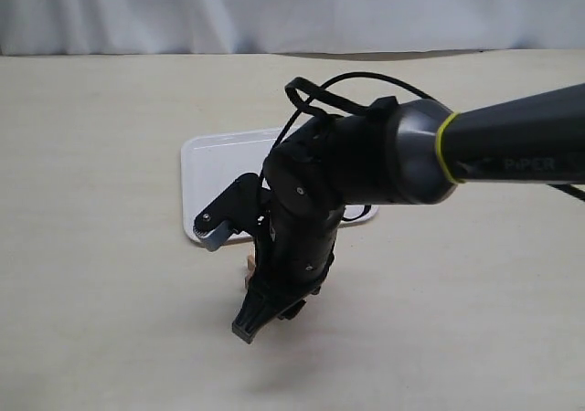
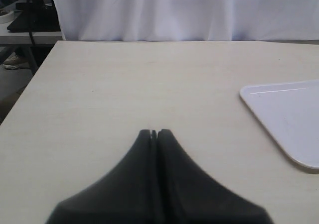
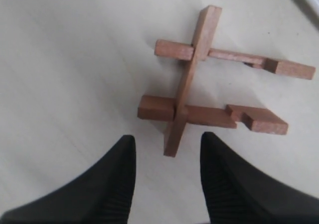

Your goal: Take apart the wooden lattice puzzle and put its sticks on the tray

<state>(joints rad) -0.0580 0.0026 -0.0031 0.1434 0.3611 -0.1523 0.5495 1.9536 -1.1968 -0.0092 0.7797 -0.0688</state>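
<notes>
In the right wrist view the wooden lattice puzzle (image 3: 199, 94) lies on the pale table. Three reddish-brown sticks stay interlocked: one long cross stick (image 3: 192, 79) over two others, whose outer notches (image 3: 239, 115) stand empty. A fourth stick is not in view. My right gripper (image 3: 167, 143) is open just above the table, its fingertips (image 3: 124, 157) on either side of the cross stick's near end without touching it. In the exterior view only a sliver of the puzzle (image 1: 247, 265) shows under the right arm (image 1: 366, 155). My left gripper (image 2: 154, 133) is shut on nothing. The white tray (image 1: 206, 160) lies behind the puzzle.
The right arm covers most of the tray in the exterior view. The tray's corner (image 2: 284, 114) shows in the left wrist view, off to one side of the left gripper. A white curtain (image 1: 274, 9) closes off the table's far edge.
</notes>
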